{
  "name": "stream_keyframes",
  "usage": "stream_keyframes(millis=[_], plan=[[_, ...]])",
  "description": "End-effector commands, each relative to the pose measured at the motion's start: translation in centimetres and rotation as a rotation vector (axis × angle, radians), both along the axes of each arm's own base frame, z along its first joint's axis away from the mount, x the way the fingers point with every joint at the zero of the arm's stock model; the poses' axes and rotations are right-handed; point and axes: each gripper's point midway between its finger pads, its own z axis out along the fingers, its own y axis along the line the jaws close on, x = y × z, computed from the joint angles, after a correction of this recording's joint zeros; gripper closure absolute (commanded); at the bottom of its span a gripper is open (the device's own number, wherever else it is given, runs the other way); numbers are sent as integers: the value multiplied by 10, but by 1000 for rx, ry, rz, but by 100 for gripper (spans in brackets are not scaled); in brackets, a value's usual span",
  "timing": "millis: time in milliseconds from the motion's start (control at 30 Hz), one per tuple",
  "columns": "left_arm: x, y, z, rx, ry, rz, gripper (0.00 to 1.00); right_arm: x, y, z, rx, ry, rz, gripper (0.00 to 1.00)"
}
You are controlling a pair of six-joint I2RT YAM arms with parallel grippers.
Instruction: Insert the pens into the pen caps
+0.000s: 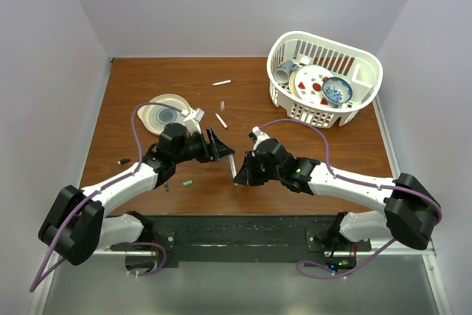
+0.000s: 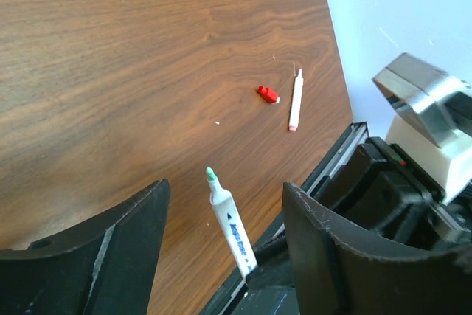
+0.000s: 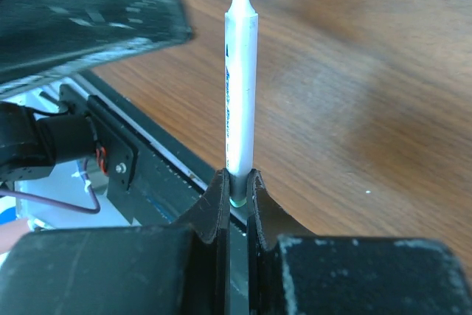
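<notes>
My right gripper [image 3: 236, 186] is shut on the lower end of a white pen [image 3: 241, 79] with a green tip, holding it nearly level above the table's near edge. The same pen [image 2: 230, 219] is between the spread fingers [image 2: 110, 256] of my left gripper [image 2: 225, 234], which is open and empty. In the top view the left gripper [image 1: 221, 145] faces the right gripper [image 1: 237, 170] closely. A red cap [image 2: 268, 94] lies beside a white pen [image 2: 296, 101]. A green cap [image 1: 188, 181] and a dark cap [image 1: 124, 161] lie near the left arm. Two white pens [image 1: 221, 82] [image 1: 221, 119] lie further back.
A white basket [image 1: 361, 71] with dishes stands at the back right. A round plate-like thing [image 1: 166, 113] lies behind the left gripper. A small light grey piece [image 1: 222, 105] lies between the two far pens. The black base rail [image 1: 236, 230] runs along the near edge.
</notes>
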Motion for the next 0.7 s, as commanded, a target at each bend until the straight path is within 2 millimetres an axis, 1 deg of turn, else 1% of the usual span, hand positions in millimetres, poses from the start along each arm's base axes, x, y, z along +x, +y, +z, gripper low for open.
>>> stream_keyframes(millis=[0, 133, 333, 367, 400, 633, 667], plan=[[1, -4, 2, -1, -31, -3, 34, 9, 17, 33, 88, -58, -12, 100], [-2, -6, 1, -18, -24, -4, 35, 9, 18, 36, 92, -60, -9, 100], [-6, -14, 5, -54, -5, -26, 53, 8, 20, 39, 100, -67, -24, 100], [-7, -16, 5, -61, -3, -35, 58, 8, 20, 40, 102, -69, -26, 100], [-8, -17, 6, -66, 1, -37, 60, 8, 21, 41, 103, -70, -28, 100], [-13, -18, -4, -33, 30, -45, 62, 9, 22, 46, 109, -71, -43, 100], [-14, -18, -4, -34, 30, -46, 75, 9, 23, 46, 111, -71, -43, 100]])
